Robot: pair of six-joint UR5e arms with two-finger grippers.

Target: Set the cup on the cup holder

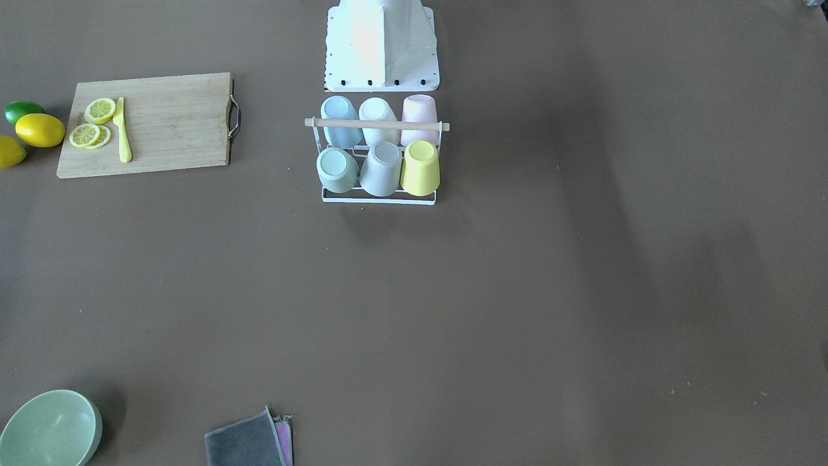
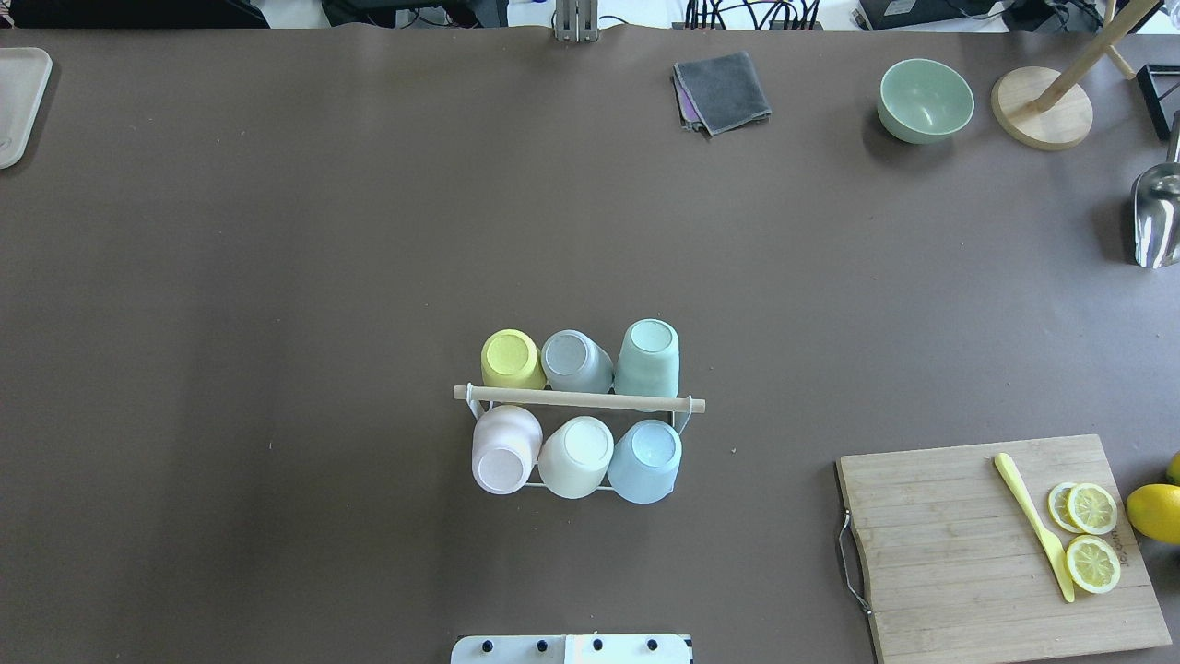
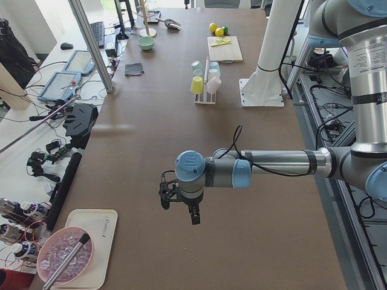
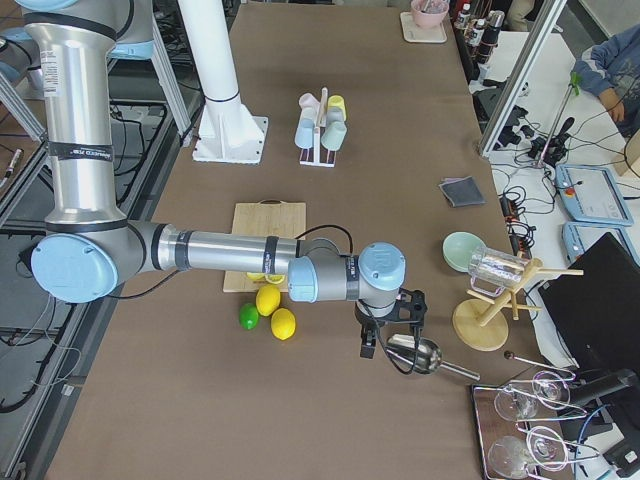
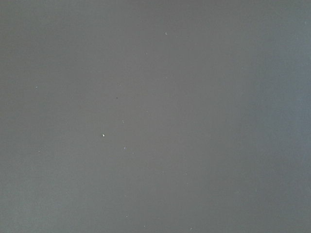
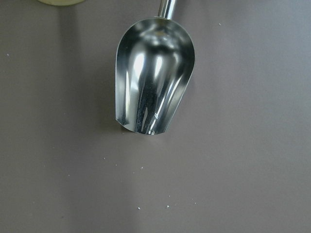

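Finding all six pastel cups (image 2: 576,456) already upturned on the cup holder (image 2: 579,399) mid-table, judging them light, rigid, smooth, best pinched across the sidewall, and knowing that left gripper (image 3: 179,210) and right gripper (image 4: 368,328) stand fully open.

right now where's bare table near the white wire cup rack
Wide bare brown table lies left of the white wire cup holder, out to the white tray, and between the holder and the folded grey cloth. Crowded: the far right corner around the green bowl and metal scoop.
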